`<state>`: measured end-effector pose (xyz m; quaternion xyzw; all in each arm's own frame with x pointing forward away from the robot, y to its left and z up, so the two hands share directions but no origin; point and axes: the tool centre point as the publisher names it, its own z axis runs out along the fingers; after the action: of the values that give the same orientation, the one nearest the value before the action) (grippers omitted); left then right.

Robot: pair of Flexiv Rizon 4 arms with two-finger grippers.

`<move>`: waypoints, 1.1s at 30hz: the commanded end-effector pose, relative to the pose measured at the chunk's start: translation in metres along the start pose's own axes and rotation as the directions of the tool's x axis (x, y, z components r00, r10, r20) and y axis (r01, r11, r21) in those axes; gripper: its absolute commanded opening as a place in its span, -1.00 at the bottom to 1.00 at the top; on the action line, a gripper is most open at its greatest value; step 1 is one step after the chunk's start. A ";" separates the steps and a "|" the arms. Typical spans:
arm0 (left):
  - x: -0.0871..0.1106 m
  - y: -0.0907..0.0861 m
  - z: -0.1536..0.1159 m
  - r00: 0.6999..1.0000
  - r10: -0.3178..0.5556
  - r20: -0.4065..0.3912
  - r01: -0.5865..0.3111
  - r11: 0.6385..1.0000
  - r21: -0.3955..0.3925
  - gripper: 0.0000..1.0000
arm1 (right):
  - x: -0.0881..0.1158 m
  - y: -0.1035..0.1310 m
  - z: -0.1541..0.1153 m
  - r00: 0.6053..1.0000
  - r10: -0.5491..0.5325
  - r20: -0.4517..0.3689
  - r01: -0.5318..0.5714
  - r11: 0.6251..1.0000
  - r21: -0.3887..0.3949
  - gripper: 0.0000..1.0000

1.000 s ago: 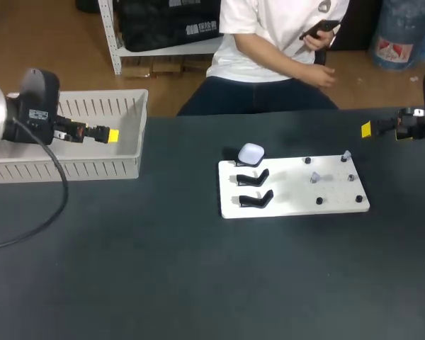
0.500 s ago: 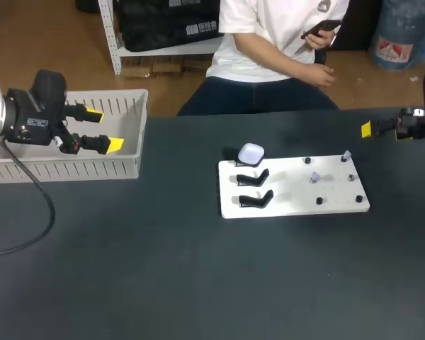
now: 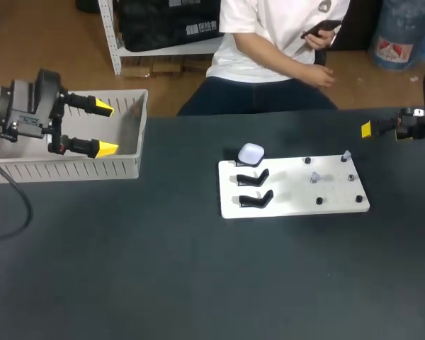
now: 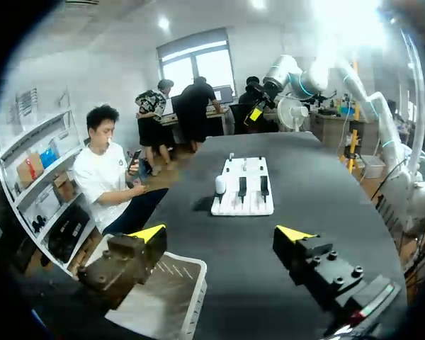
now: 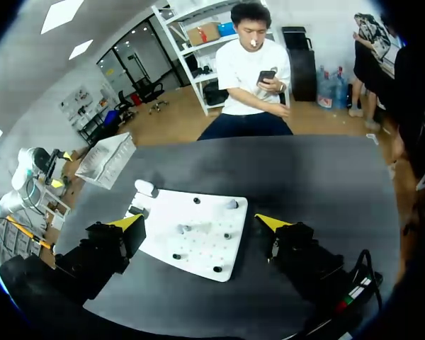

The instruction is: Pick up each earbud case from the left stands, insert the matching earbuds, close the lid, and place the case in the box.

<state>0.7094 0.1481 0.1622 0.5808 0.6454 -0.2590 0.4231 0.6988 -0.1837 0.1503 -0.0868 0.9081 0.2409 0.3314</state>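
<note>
The box (image 3: 71, 168) sits on the table (image 3: 198, 269), well to the left of the board (image 3: 290, 193). In the head view much of its floor shows around the gripper. The left wrist view looks into one corner and shows only slatted floor there, but what lies hidden under the gripper cannot be told.

The white case (image 3: 251, 153) rests, lid down, on the stand at the board's far left corner. Two black stands (image 3: 253, 177) nearer along that left edge are bare. Two pale earbuds (image 3: 314, 176) stand on pegs on the board's right half.

The left gripper (image 3: 105, 128) hangs over the box, far left of the board. Its fingers are spread wide and hold nothing. The right gripper (image 5: 198, 222) is off the board's far right corner. In its own wrist view its fingers are spread wide with nothing between them and the board ahead of it. In the head view it is edge-on, with a single yellow tip showing, so the spread cannot be read there. The right wrist view also takes in the box beyond the board.
</note>
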 end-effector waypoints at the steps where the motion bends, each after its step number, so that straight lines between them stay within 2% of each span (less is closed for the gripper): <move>1: 0.003 0.004 0.000 0.999 0.004 0.032 -0.005 0.999 0.038 1.00 | 0.000 -0.001 0.001 1.000 -0.001 0.000 0.001 1.000 -0.003 1.00; 6: 0.003 0.004 0.000 0.999 0.004 0.032 -0.005 0.999 0.038 1.00 | 0.000 -0.001 0.001 1.000 -0.001 0.000 0.001 1.000 -0.003 1.00; 11: -0.005 0.008 0.023 1.000 0.005 0.011 -0.005 0.999 0.037 1.00 | 0.000 -0.001 0.001 1.000 -0.001 0.000 0.001 1.000 -0.003 1.00; 18: -0.011 0.022 0.068 0.999 0.027 0.024 -0.030 0.995 0.096 1.00 | 0.000 -0.001 0.001 1.000 -0.001 0.000 0.001 1.000 -0.003 1.00; 23: -0.015 0.025 0.101 0.999 0.034 0.042 -0.040 0.990 0.136 1.00 | 0.000 -0.001 0.001 1.000 -0.001 0.000 0.001 1.000 -0.003 1.00; 26: -0.019 0.024 0.119 0.998 0.030 0.051 -0.039 0.985 0.170 1.00 | 0.000 -0.001 0.001 1.000 -0.001 0.000 0.001 1.000 -0.003 1.00; 33: -0.020 0.018 0.158 1.000 0.000 0.029 -0.005 0.986 0.164 1.00 | 0.000 -0.001 0.001 1.000 -0.001 0.000 0.001 1.000 -0.003 1.00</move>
<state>0.7531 0.0330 0.1154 0.6064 0.6150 -0.3162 0.3925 0.6988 -0.1837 0.1504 -0.0868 0.9081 0.2409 0.3314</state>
